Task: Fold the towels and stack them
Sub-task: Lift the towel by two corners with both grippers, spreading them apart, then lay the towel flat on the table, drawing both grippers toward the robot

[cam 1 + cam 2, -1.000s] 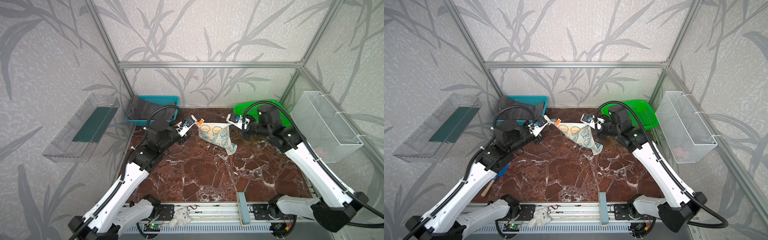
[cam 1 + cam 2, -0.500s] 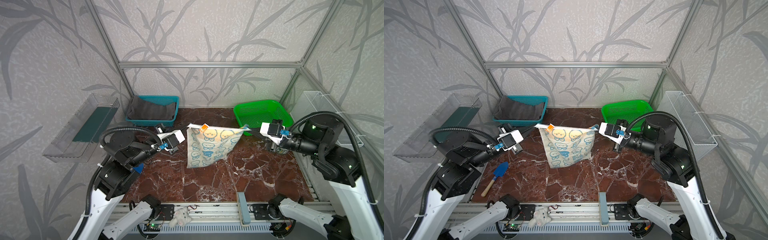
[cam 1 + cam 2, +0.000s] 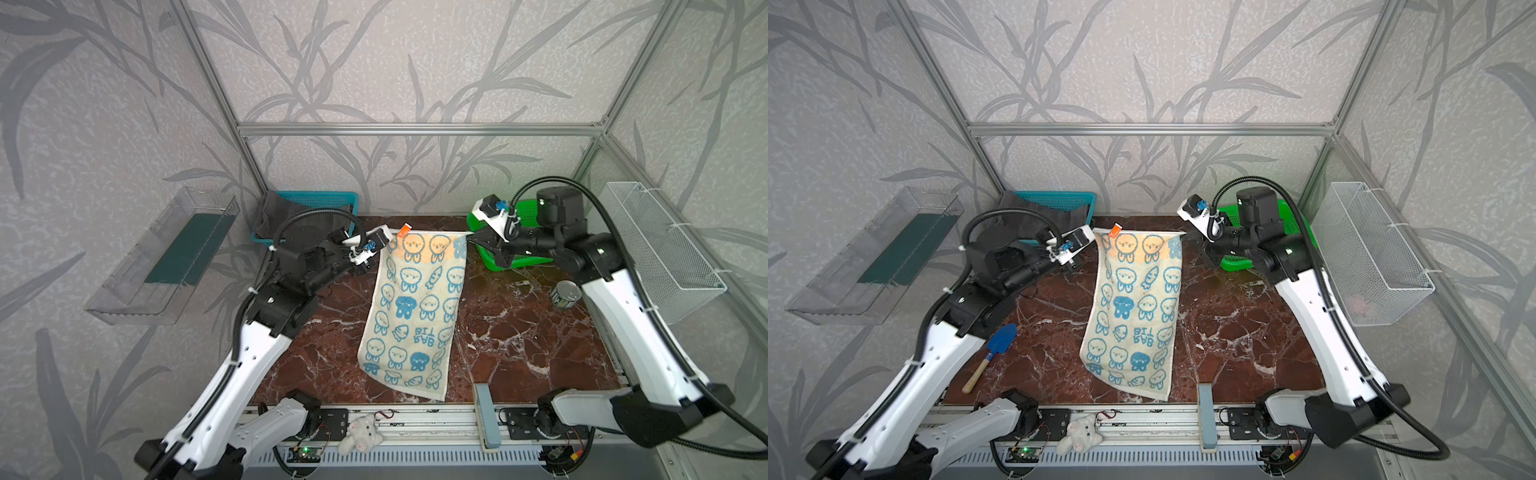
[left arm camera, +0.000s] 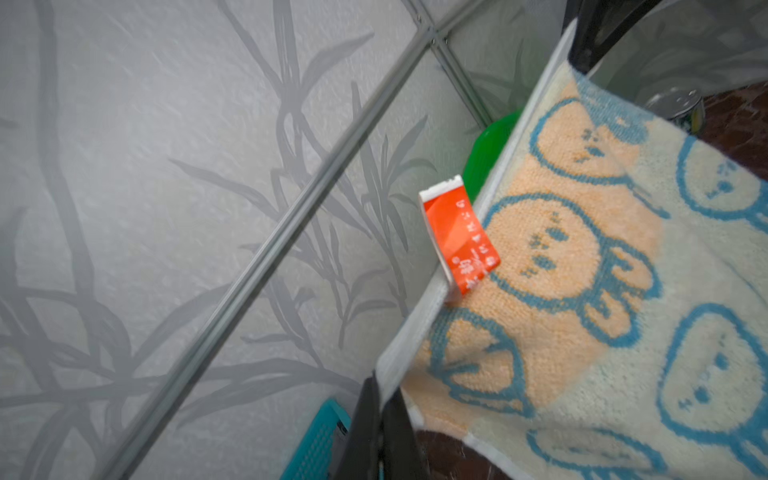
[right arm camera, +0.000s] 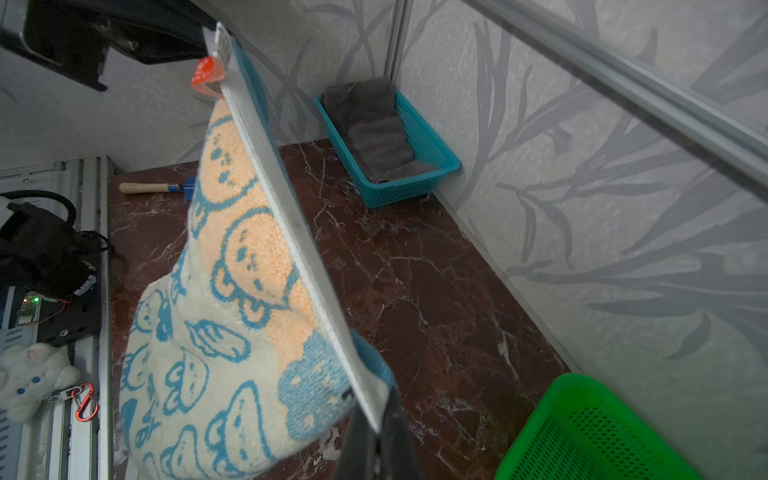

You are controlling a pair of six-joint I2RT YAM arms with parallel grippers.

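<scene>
Over the red marble bench (image 3: 519, 332), left jaws and right jaws pinch far corners of the cream blue-bunny terry towel (image 3: 415, 307); a taut, level hem should lay it flat.

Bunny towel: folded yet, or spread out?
Spread out. The left gripper and right gripper each pinch a top corner, and the bunny towel hangs full length as one flat layer.

Both top views are looking down on the towel (image 3: 411, 307); both wrist cameras are facing it closely from opposite corners.
</scene>
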